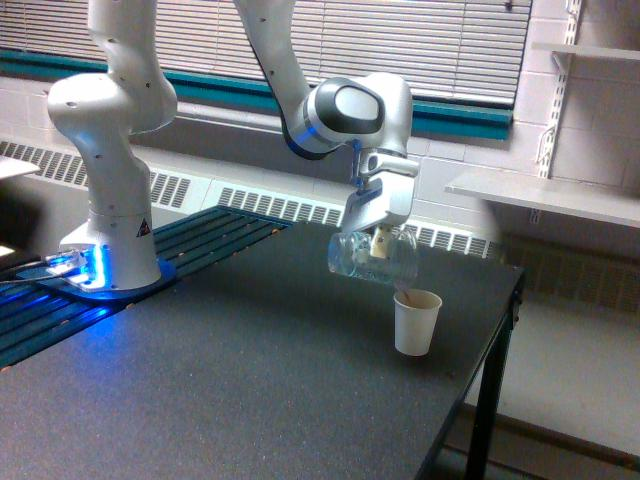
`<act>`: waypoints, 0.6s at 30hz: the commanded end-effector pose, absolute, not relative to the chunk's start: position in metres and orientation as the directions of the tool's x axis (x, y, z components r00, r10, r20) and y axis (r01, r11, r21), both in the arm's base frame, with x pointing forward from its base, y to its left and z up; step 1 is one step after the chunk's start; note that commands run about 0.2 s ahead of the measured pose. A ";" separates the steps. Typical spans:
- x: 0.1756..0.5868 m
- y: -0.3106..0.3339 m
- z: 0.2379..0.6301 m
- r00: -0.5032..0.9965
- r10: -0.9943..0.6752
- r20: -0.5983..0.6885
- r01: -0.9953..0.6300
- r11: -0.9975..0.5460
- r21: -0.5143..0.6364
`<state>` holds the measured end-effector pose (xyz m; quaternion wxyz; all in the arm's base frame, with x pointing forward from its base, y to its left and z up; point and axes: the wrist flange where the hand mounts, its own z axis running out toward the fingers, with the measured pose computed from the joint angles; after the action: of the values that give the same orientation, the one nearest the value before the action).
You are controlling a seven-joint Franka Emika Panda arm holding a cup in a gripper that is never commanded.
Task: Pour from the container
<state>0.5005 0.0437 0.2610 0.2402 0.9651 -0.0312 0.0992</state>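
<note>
- We see the black table [230, 390] filling the lower frame, with the white arm base [105, 190] at 9 o'clock and a blue glow at its foot.
- We see the arm's last link and the gripper [378, 235] just right of frame centre, pointing roughly level.
- We read the fingers as clamped on the container [372, 258], gripping it across its body; a tan pad shows against the glass.
- We place the container in the air above the table, tipped almost flat on its side, mouth toward 3 o'clock and a bit down, just above and at 10 o'clock of the white paper cup [416, 322].
- We note it is clear glass-like, cylindrical, wider than the paper cup; we can't tell if anything is left inside.
- We see something brownish at the paper cup's rim, too small to name.
- We judge the step as the pour itself, late in the task.
- We'd do it well by keeping the container's lip over the cup opening, tilting slowly, and not touching the cup's rim, since the light cup could tip.
</note>
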 end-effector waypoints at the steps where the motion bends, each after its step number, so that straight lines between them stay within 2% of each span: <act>1: 0.504 0.046 0.260 0.983 0.011 0.185 -0.078 -0.883 0.462; 18: 0.497 0.019 0.283 0.972 -0.053 0.231 -0.144 -0.907 0.396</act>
<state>0.4995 0.0321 0.2682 0.2155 0.9705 -0.0465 0.0973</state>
